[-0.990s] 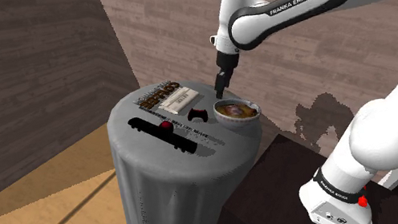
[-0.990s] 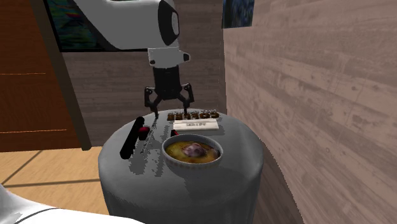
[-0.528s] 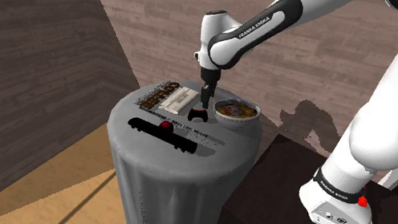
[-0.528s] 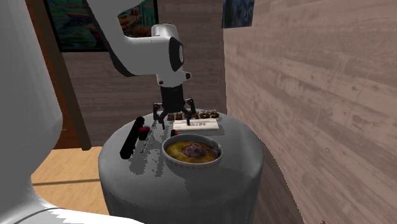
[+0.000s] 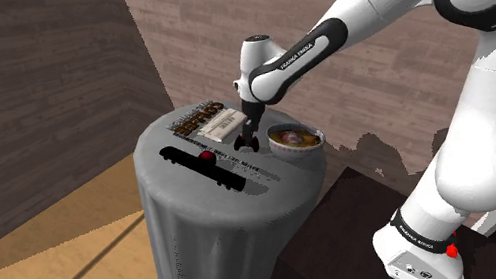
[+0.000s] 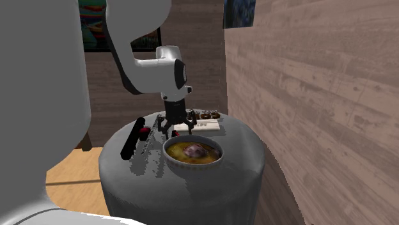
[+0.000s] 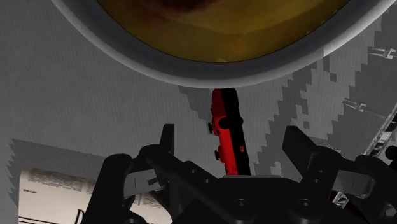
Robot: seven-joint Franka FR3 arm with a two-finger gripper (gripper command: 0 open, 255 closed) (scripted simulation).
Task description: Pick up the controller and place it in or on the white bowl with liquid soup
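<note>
So the pincer (image 7: 229, 135) is down low over the round grey-draped desk (image 5: 195, 207), spread wide. The red-and-black controller (image 7: 224, 116) is lying flat on the cloth right between its fingers (image 7: 167, 135), and neither one is touching it. Just past the fingertips is the white bowl (image 6: 193, 163) of yellowish soup, and behind the pincer there's a white printed box (image 5: 220, 124).

Bowl (image 7: 191, 74) cut off; controller (image 7: 225, 130) end hidden

controller (image 7: 226, 130) on the table (image 5: 178, 215) just beside the bowl (image 6: 192, 162), between the pincer's (image 7: 231, 139) fingers (image 7: 167, 139), box (image 5: 221, 124) nearby
</note>
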